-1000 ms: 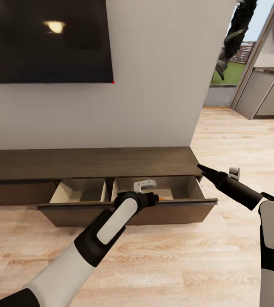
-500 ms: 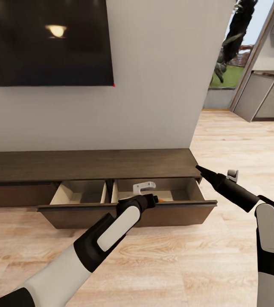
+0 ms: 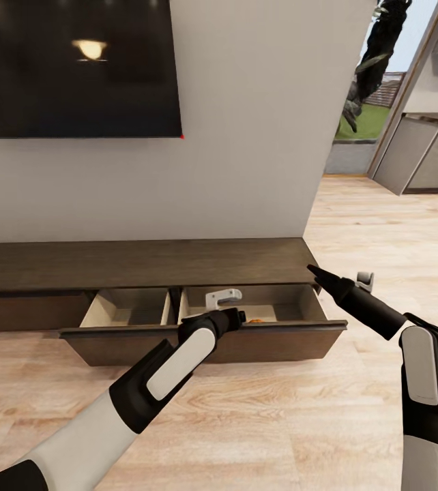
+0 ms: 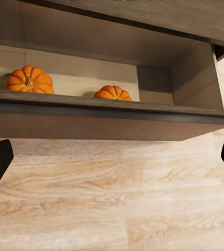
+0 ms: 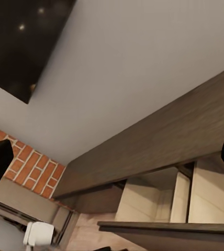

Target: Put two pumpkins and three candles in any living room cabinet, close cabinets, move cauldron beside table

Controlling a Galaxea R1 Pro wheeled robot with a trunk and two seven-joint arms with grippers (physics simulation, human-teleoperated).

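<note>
The long dark-brown cabinet (image 3: 144, 262) stands against the wall with two drawers pulled out, their insides light tan. Two orange ribbed pumpkins (image 4: 29, 79) (image 4: 112, 93) sit inside the right drawer, behind its dark front (image 4: 112, 123). A sliver of orange (image 3: 254, 318) shows there in the head view. My left gripper (image 3: 241, 316) hovers open just in front of that drawer front, holding nothing. My right gripper (image 3: 312, 271) is open and empty beside the cabinet's right end, aimed along its top (image 5: 159, 151). The candles and the table are out of view.
A big dark TV (image 3: 76, 68) hangs on the white wall above the cabinet. Light wood floor (image 3: 260, 423) spreads in front. To the right, a passage leads to grey kitchen units (image 3: 424, 150) and a window with a plant (image 3: 376, 54). Red brickwork (image 5: 28, 167) lies beyond the cabinet's far end.
Both grippers have drifted slightly left; the left one has drawn back a little from the right drawer. The pumpkins and the drawers have not moved.
</note>
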